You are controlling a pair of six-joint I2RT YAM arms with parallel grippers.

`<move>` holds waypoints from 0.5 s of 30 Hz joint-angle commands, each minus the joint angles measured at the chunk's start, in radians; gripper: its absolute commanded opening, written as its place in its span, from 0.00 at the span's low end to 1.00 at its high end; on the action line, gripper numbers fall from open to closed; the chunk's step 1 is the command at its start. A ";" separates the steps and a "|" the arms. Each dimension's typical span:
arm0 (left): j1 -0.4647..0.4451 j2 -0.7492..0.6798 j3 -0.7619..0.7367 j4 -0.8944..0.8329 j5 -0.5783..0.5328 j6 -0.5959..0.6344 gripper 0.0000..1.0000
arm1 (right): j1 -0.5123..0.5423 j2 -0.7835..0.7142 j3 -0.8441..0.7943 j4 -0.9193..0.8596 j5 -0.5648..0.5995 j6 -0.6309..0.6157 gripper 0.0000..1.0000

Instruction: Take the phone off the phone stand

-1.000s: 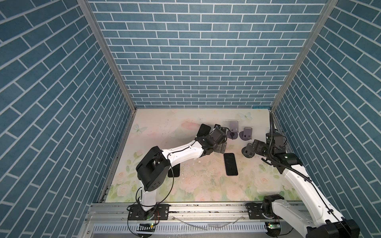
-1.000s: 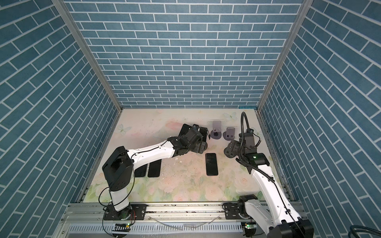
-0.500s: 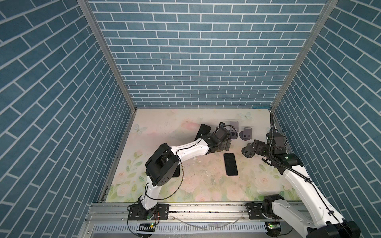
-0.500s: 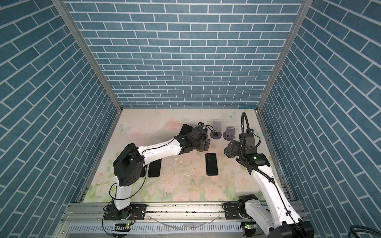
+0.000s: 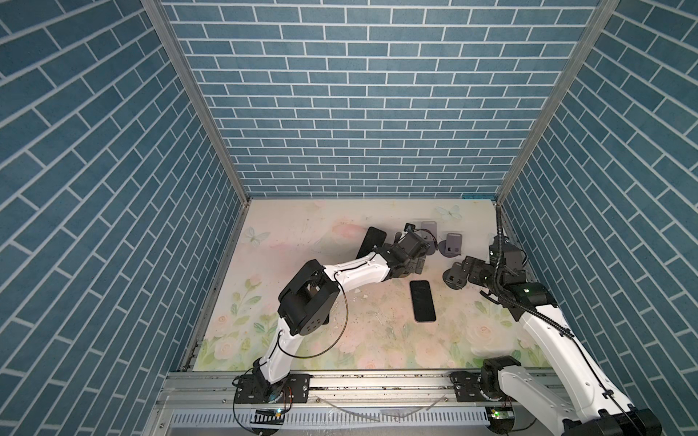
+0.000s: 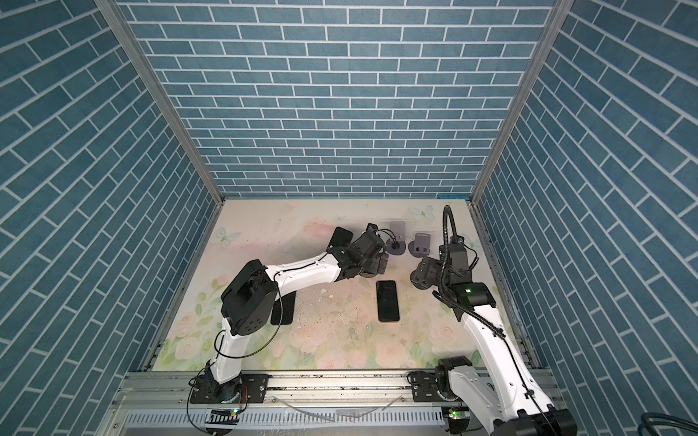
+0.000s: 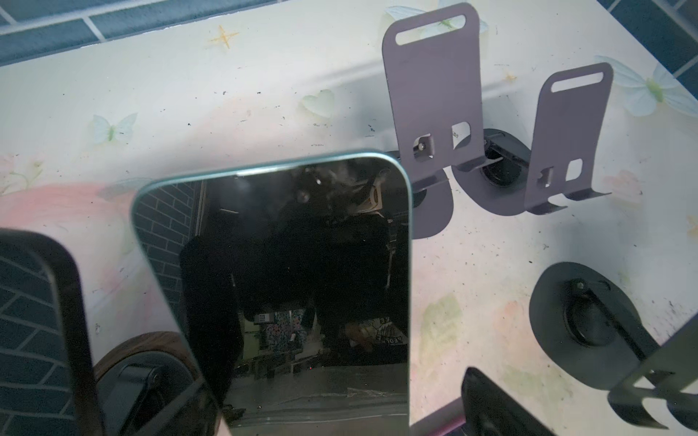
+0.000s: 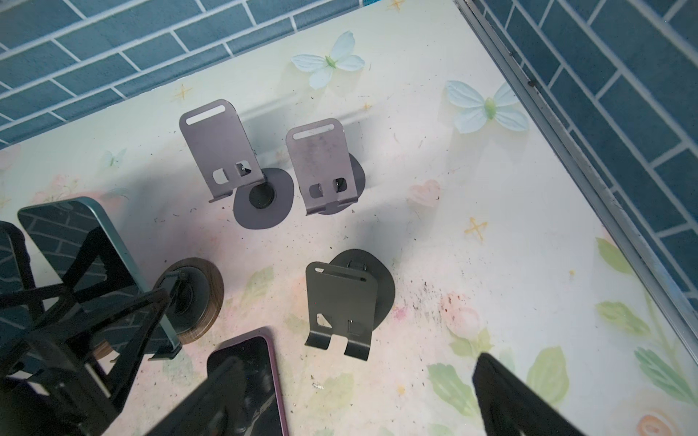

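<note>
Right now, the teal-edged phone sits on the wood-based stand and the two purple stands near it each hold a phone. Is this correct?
Not quite. The teal-edged phone does sit on the wood-based stand, but the two purple stands are empty, as the right wrist view shows.

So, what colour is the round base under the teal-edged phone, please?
Wood-grain brown base, clearest in right wrist view.
</note>
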 commanded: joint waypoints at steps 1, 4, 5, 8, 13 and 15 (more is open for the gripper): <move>-0.002 0.027 0.031 -0.026 -0.027 -0.009 0.99 | -0.003 -0.001 -0.018 0.004 -0.010 -0.030 0.96; -0.002 0.033 0.031 -0.023 -0.043 -0.011 0.98 | -0.003 0.003 -0.019 0.009 -0.008 -0.031 0.95; -0.002 0.035 0.030 -0.023 -0.049 -0.011 0.97 | -0.003 0.005 -0.020 0.011 -0.010 -0.031 0.95; -0.002 0.036 0.027 -0.020 -0.064 -0.013 0.93 | -0.003 0.012 -0.020 0.014 -0.013 -0.033 0.95; 0.000 0.042 0.028 -0.029 -0.092 -0.013 0.87 | -0.003 0.028 -0.018 0.020 -0.017 -0.033 0.95; 0.000 0.044 0.028 -0.029 -0.097 -0.012 0.85 | -0.003 0.030 -0.017 0.021 -0.017 -0.033 0.95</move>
